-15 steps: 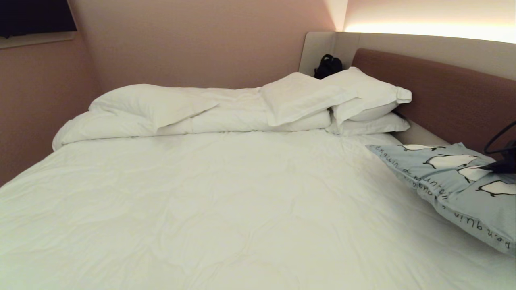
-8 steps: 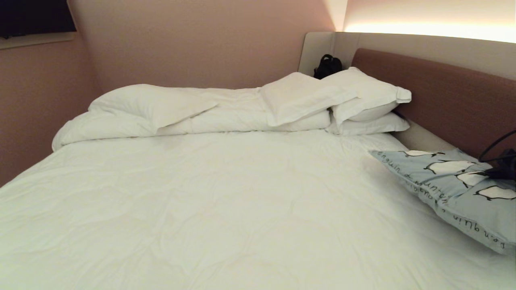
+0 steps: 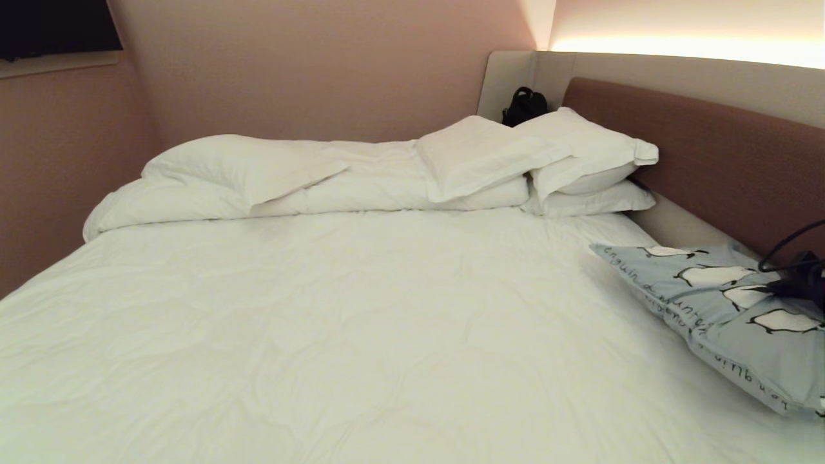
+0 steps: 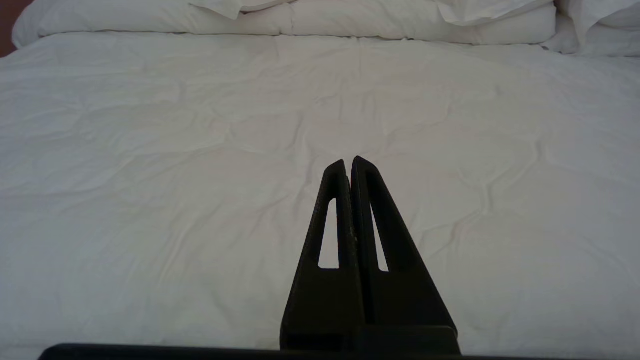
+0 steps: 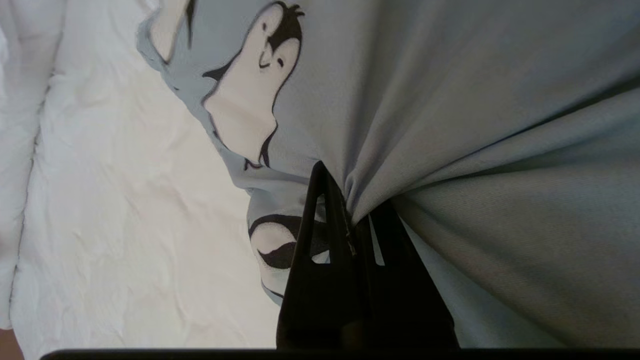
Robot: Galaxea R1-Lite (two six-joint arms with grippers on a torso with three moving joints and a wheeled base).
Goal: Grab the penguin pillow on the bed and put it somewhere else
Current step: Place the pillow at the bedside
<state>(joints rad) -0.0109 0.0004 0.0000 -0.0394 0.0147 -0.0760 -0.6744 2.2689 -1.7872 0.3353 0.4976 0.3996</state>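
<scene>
One black right gripper (image 5: pixel 350 220), lower centre, pinches a fold of the light blue-grey penguin-printed pillow (image 5: pixel 450 125) for lifting; the left gripper (image 4: pixel 348 165) rests pressed together, holding nothing.

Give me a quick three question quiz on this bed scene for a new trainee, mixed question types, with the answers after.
1. True or false: the right gripper is pinching the fabric of the penguin pillow.
2. The left gripper is: A) shut and empty over the bed; B) open around a pillow; C) holding a cable.
3. What dark thing sits behind the white pillows near the headboard?

Key: 1 true; 2 A; 3 a black bag.
</scene>
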